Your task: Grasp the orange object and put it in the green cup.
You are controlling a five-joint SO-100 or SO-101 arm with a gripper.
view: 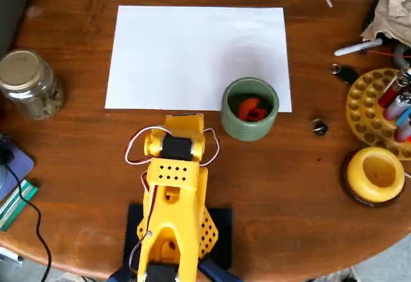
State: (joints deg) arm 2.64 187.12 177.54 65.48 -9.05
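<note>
The orange object (251, 109) lies inside the green cup (250, 128), which stands at the lower right corner of the white paper sheet (192, 54) in the overhead view. The yellow arm (173, 179) is folded back over its base, left of the cup and apart from it. Its front end (183, 125) sits at the sheet's near edge. The gripper's fingers are tucked beneath the arm and hidden, so whether they are open or shut does not show. Nothing is visibly held.
A glass jar (27, 83) stands at the left. A yellow round holder (376, 175) and a yellow rack with pens (376, 112) sit at the right. Small dark bits (319, 127) lie right of the cup. Clutter lines the far right edge.
</note>
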